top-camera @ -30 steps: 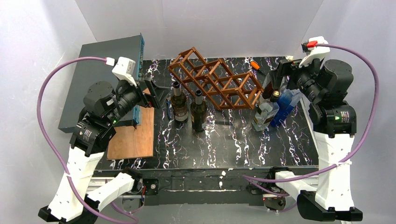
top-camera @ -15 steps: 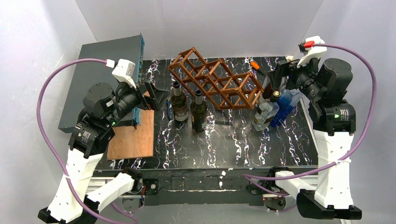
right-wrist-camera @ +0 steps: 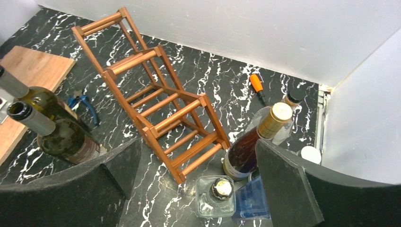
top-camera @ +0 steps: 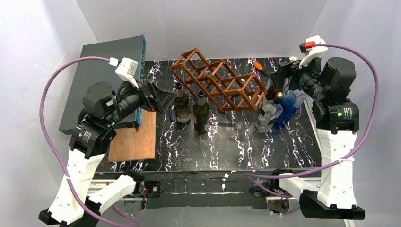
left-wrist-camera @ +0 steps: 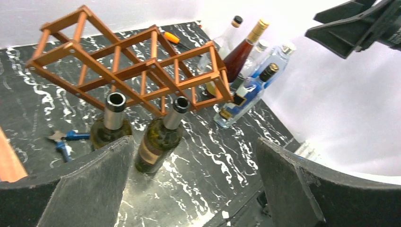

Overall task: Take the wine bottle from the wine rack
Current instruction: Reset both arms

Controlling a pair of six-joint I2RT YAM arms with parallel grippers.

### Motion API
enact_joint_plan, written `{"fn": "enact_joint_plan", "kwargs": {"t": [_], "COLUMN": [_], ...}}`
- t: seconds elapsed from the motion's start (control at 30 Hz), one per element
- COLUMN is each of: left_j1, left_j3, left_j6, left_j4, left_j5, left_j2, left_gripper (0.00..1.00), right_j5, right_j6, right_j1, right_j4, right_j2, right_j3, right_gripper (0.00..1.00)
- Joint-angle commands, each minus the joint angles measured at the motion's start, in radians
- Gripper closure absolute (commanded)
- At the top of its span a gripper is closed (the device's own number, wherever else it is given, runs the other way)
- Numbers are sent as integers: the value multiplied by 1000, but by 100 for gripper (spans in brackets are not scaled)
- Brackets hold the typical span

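**Clerk:** Task pieces, and where they are?

**Keeper:** Wine rack (top-camera: 218, 86): brown wooden lattice, set aslant across the far middle of the black marbled worktop (top-camera: 227, 146). First wine bottle (top-camera: 181, 109): dark green, upright on the worktop just at the rack's near side. Second wine bottle (top-camera: 201, 116): same kind, upright just beside the first. Both stand off the rack.

**Clerk:** Pincers?

**Keeper:** Left pincer (top-camera: 163, 99): fingers wide apart, holding nothing, in the air just left of the first wine bottle. Right pincer (top-camera: 281, 78): fingers wide apart, holding nothing, above the bottles at the rack's right end.

**Clerk:** Sundries?

**Keeper:** Amber bottle (right-wrist-camera: 248, 149) with a gold cap, square clear bottle (right-wrist-camera: 215, 201) and blue bottle (right-wrist-camera: 250, 204), all close together by the rack's right end. Orange-handled screwdriver (top-camera: 257, 65) at the far edge. Blue-handled pliers (left-wrist-camera: 64, 139) beside the first wine bottle. Wooden board (top-camera: 137, 137) at the left, with a grey flat box (top-camera: 101, 75) beyond it.
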Motion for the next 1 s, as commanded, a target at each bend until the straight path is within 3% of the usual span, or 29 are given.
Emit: {"fn": "enact_joint_plan", "kwargs": {"t": [0.0, 0.27, 0.37, 0.43, 0.47, 0.57, 0.6, 0.67, 0.7, 0.73, 0.87, 0.9, 0.93, 0.97], "left_j1": [4, 4, 3, 4, 3, 4, 4, 3, 4, 3, 4, 4, 4, 4], "left_j3": [28, -14, -45, -100, -98, -94, -95, -100, -101, -101, -108, -109, -111, -112], "left_j6": [-46, -12, -8, -47, -44, -17, -8, 0, 1, 2, 3, 3, 2, 2], "left_j4": [48, 45, 68, 141, 143, 127, 121, 120, 119, 119, 121, 123, 125, 128], "left_j5": [106, 82, 78, 147, 153, 103, 85, 78, 80, 80, 80, 80, 80, 80], "left_j2": [13, -26, -44, -68, -70, -80, -85, -92, -92, -93, -95, -96, -95, -94], "left_gripper": [1, 1, 1, 1, 0, 1, 1, 1, 1, 1, 1, 1, 1, 1], "right_j5": [-73, -114, -255, -526, -484, 21, -50, -448, -497, -454, 102, 135, 62, -116], "right_j6": [4, -16, -67, -156, -155, 26, 9, -84, -73, -69, 53, 71, 56, 2], "right_j1": [-4, -12, -13, -25, -25, -25, -25, -25, -47, -55, -58, -57, -58, -57], "right_j4": [24, 15, -18, -83, -71, 59, 53, -15, -7, 5, 97, 93, 77, 42], "right_j2": [-4, -10, -3, -6, -10, -12, -13, -20, -22, -22, -19, -19, -20, -21], "right_j3": [17, 10, 22, 20, 22, 15, 10, -2, -10, -6, -7, -6, -2, 1], "right_gripper": [0, 0, 0, 0, 0, 0, 0, 0, 0, 0, 0, 0, 0, 0]}}
